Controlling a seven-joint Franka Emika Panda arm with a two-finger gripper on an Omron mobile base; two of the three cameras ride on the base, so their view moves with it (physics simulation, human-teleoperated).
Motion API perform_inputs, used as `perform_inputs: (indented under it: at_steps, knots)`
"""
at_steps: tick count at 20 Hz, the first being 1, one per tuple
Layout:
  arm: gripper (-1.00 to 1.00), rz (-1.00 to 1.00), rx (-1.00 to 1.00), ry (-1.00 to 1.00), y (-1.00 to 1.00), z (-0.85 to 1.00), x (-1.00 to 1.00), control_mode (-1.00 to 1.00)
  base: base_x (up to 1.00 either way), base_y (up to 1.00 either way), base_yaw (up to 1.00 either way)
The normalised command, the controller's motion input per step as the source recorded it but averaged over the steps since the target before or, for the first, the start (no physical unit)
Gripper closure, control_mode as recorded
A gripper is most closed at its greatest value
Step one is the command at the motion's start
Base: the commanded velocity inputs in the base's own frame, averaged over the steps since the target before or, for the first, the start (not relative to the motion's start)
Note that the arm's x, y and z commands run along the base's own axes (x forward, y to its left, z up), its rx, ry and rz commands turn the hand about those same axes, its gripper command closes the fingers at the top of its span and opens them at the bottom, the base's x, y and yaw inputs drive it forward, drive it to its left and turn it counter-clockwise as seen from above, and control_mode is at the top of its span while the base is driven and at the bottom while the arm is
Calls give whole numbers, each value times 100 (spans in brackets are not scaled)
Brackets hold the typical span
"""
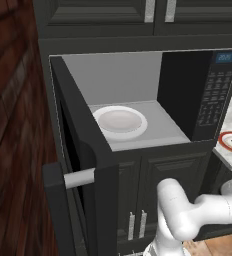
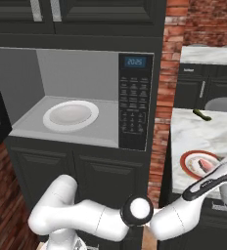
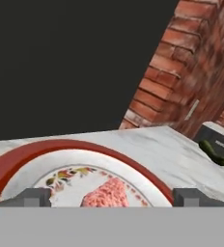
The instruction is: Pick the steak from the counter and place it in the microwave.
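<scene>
With fingers (image 3: 36,198) spread, we should drop straight over the steak (image 3: 109,194) on its plate (image 3: 17,161), then pinch.

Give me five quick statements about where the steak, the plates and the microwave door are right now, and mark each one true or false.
1. The microwave door stands open. True.
2. The steak lies on the red-rimmed plate on the counter. True.
3. The steak is already inside the microwave. False: the white plate in there has nothing on it, and the steak is on the counter to the right.
4. The gripper is shut on the steak. False: in the hand view its fingertips stand wide apart on either side of the meat, open.
5. A dark green object lies on the counter beyond the red-rimmed plate. True.
</scene>
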Motion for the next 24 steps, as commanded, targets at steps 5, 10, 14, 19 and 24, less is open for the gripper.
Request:
perform_inputs:
  at_steps: [5, 10, 14, 19, 24]
  knots:
    - [-100, 2, 0, 18, -32, -3, 25, -100, 0, 0, 0]
    - [-100, 5, 0, 20, -33, -23, 15, -100, 0, 0, 0]
    - [-100, 7, 0, 21, -56, -6, 25, -100, 0, 0, 0]
    - [-100, 9, 0, 18, -51, -18, 4, -100, 0, 0, 0]
    - [100, 10, 0, 18, -29, -45, -18, -100, 0, 0, 0]
